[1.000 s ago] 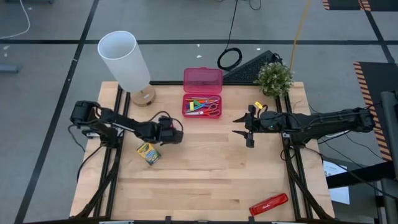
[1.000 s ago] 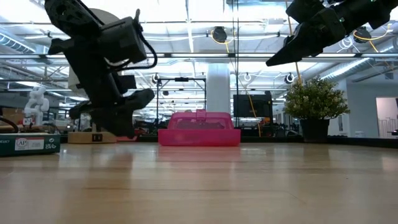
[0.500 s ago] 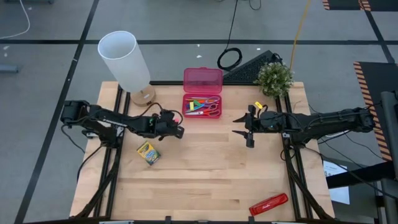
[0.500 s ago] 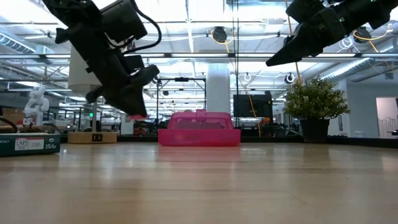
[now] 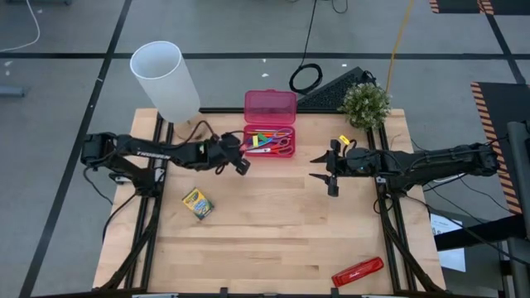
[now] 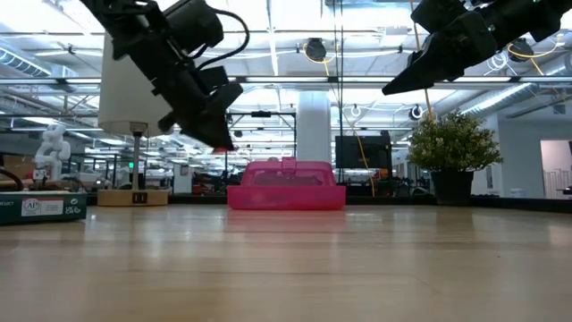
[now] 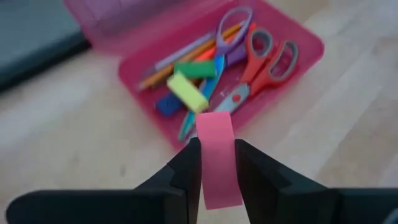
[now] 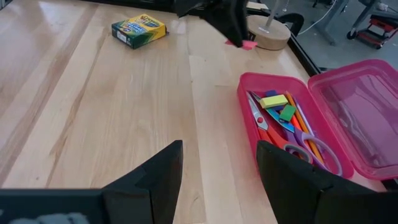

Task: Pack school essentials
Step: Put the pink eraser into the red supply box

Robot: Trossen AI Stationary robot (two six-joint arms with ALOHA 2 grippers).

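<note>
two dark arms work a wooden table [image 5: 273, 232] where school essentials are being packed. nearest the front edge lies a long red bar [image 5: 358, 271], off to the right and well apart from everything else. farther in, on the left side, a yellow-green crayon box [image 5: 197, 204] sits alone on the wood, not yet packed. beyond it the left gripper [image 7: 217, 163] hangs above the table just beside the open pink case [image 5: 269, 149], its fingers clamped on a small flat pink piece [image 7: 216, 155], which sticks out past the fingertips toward the tray. the right gripper [image 5: 325, 170] waits in the air to the right of the case, fingers spread apart and holding nothing. inside the case lie red-handled scissors [image 7: 261, 65], purple-handled scissors [image 7: 227, 37], pencils [image 7: 180, 53], and small yellow [image 7: 186, 92], green [image 7: 198, 68] and blue [image 7: 166, 104] pieces. at the back stand a white lamp [image 5: 170, 83] and a small potted plant [image 5: 364, 104]. the step in hand appears to be carrying the pink piece to the case; the next move calls for bringing it over the tray's rim and letting go above a free spot, clear of the scissor handles. the crayon box looks to be what remains afterwards.
</note>
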